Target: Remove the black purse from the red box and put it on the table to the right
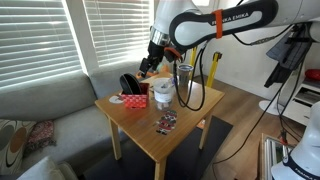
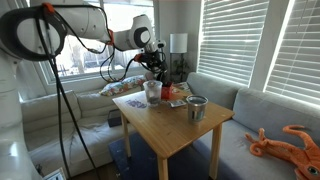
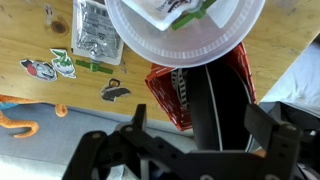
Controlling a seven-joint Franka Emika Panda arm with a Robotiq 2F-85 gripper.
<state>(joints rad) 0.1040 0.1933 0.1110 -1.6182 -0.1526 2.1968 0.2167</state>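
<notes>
Black purse [image 3: 218, 105] lies inside the red box [image 3: 163, 95] and fills most of it. The box sits near a corner of the tabletop [image 3: 30, 25], at 6 o'clock of a white bowl [image 3: 190, 40] in wrist view. Pincer [image 3: 190, 152] hangs above, jaws spread wide, nothing held.

Purse looks soft & light and will prob. sag on the lift. Best hold seems a pinch across the body's narrow width, or the looped handle, which isn't clear in wrist view. Box looks light too w/ lattice sides, so it could ride up w/ the purse.

Room: bowl crowds 12 o'clock, tabletop drops off at 3 and 6, stickers [image 3: 50, 67] lie at 9. Metal cup [image 1: 185, 82] stands past the bowl. Bare wood nearer the camera in an exterior view looks like enough landing space.
</notes>
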